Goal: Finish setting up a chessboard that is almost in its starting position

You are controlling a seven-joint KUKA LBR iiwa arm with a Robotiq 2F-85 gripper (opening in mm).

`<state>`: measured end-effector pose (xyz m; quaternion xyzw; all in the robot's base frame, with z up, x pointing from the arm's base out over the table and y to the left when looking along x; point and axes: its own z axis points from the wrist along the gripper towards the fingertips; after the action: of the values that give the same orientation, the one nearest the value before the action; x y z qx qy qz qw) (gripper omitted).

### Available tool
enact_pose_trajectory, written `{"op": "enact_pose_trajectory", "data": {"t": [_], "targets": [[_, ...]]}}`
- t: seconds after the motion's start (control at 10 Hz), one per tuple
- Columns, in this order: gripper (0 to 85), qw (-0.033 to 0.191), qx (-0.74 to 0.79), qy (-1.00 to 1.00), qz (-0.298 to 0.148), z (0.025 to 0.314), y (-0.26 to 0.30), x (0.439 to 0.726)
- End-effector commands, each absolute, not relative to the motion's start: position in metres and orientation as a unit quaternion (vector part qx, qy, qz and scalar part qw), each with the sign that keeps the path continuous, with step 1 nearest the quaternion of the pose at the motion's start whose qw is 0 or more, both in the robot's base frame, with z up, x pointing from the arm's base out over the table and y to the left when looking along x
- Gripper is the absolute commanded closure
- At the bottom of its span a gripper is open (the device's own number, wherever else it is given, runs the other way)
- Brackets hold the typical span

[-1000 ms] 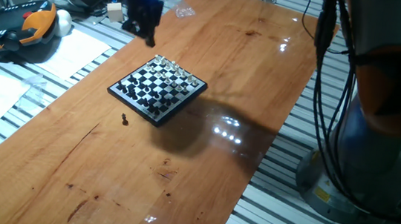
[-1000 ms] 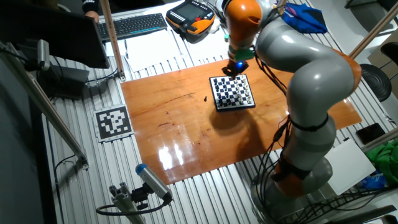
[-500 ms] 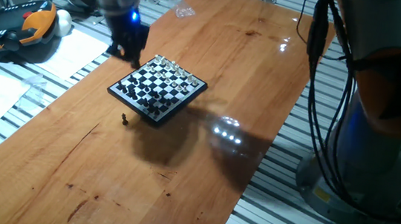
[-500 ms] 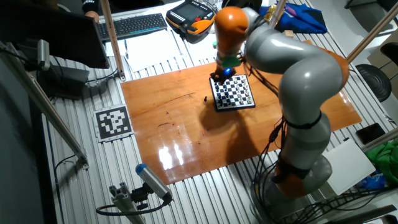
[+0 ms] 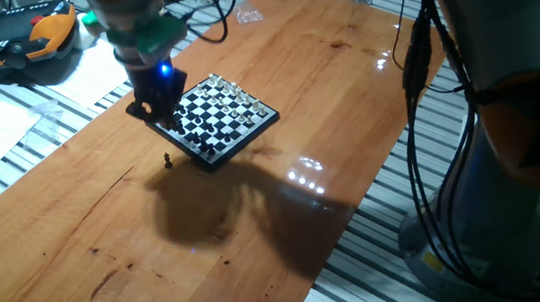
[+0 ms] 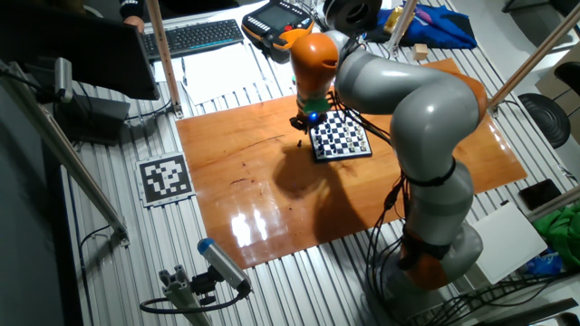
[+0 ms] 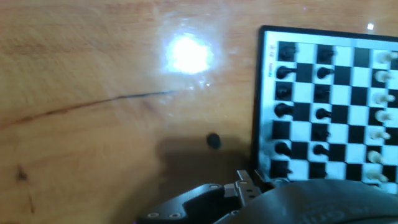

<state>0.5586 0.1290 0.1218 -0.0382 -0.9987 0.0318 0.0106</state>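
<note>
Swinging from the far corner to the near edge of the small black-and-white checkered chessboard mid-table, the black two-finger gripper (jaw state unclear) now hangs near the stray black piece on the wood, likely its next pickup.

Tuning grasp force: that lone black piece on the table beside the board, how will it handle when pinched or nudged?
The black piece is tiny and stands upright off the chessboard, so a sideways nudge would probably tip it. It likely weighs almost nothing. The wooden table looks glossy, so it may also skid rather than stay put.

glossy wooden table, seemingly plastic chessboard
</note>
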Motion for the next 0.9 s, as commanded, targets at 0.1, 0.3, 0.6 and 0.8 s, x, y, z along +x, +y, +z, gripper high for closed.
{"op": "enact_pose_trajectory", "data": {"t": [0.1,0.3,0.6,0.8], "targets": [[68.0,0.004,-0.036,-0.999,0.027,0.111,0.13,0.562],[68.0,0.001,-0.034,-0.999,0.022,0.103,0.13,0.564],[51.0,-0.004,-0.033,-0.999,0.021,0.089,0.132,0.566],[51.0,-0.006,-0.033,-0.999,0.021,0.083,0.133,0.567]]}}
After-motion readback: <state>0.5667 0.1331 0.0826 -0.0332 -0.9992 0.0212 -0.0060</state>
